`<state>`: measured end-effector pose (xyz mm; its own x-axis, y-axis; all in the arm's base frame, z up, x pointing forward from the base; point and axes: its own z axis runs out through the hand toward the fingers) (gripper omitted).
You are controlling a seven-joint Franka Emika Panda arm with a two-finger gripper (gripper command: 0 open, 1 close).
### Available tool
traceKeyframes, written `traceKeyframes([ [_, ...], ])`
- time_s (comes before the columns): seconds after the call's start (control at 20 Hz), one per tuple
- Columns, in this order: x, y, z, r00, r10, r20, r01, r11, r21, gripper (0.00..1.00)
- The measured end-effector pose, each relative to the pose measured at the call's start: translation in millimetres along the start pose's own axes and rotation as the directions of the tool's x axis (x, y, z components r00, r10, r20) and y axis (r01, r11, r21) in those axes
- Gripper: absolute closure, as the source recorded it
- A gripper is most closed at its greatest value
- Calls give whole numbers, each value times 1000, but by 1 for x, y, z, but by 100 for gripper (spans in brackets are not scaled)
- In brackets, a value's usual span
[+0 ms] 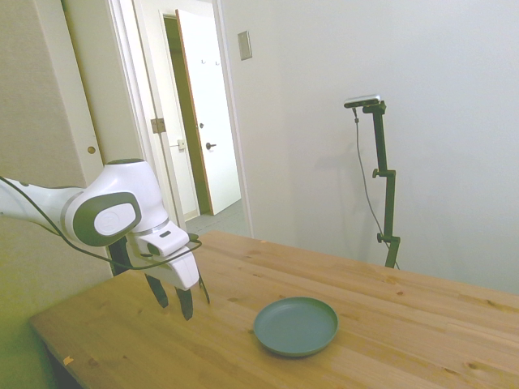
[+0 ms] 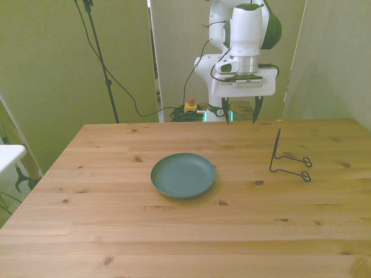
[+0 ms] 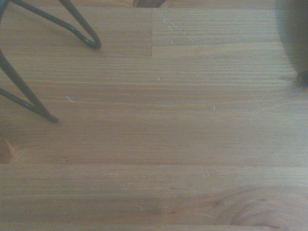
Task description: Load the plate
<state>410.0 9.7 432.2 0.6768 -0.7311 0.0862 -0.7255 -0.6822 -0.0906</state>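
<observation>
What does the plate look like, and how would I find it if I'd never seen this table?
Start with the big wooden table. Near its middle, lying flat on the boards, is the plate: round, plain, matte grey-green, with a low raised rim and nothing on it. Its only neighbour, toward the front view's right, is a thin black wire stand, all bent rods, while the plate is a solid coloured disc.
</observation>
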Motion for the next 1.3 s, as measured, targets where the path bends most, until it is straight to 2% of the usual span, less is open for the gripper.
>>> traceKeyframes([
  [0.15, 2, 4, 2, 1000, 11, 25, -11, 1000, 16, 0],
  [0.3, 8, 25, 16, 996, 76, 57, -78, 996, 36, 0],
  [0.45, 24, 56, 26, 985, 167, 52, -170, 983, 62, 0],
  [0.55, 40, 76, 24, 969, 241, 54, -245, 966, 83, 0],
  [0.7, 68, 107, 16, 935, 348, 61, -353, 928, 119, 0],
  [0.9, 97, 129, 7, 896, 436, 86, -445, 880, 164, 0],
  [1.0, 115, 127, 3, 879, 466, 98, -476, 860, 181, 0],
  [1.1, 138, 121, 3, 867, 486, 105, -498, 848, 184, 0],
  [1.3, 178, 115, 12, 851, 515, 103, -525, 836, 160, 0],
])
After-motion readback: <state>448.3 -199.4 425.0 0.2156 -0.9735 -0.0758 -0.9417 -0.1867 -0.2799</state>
